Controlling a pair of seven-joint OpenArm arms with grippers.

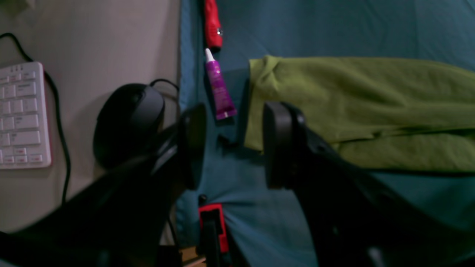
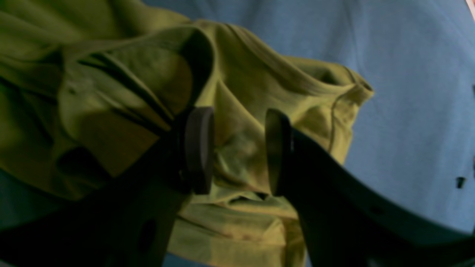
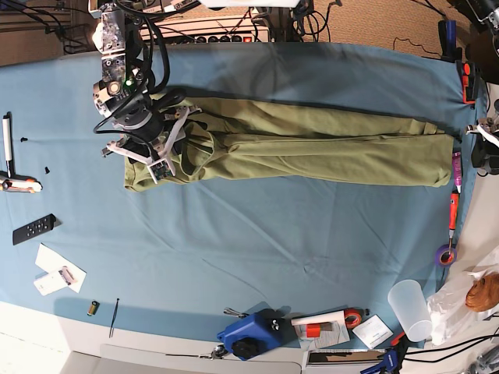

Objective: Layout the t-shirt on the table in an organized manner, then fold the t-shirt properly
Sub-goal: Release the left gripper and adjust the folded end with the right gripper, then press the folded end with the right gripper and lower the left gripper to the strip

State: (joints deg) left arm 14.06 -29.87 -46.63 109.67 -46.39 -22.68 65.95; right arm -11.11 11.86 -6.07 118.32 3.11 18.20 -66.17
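Right gripper (image 2: pixel 237 150) over t-shirt (image 2: pixel 245 107)

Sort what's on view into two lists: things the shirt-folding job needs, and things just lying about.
For the job:
- t-shirt
- table
- right gripper
- left gripper

Lying about:
- purple tube
- mouse
- keyboard
- plastic cup
- remote
- blue tool

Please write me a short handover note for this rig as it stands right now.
Left claw: open, empty, over the table edge beside one end of the shirt.
Right claw: open, well above the crumpled other end, gripping nothing.
Shirt: stretched into a long bunched strip across the table.
Done: pulled out lengthwise.
Left: spread flat, smooth, then fold.
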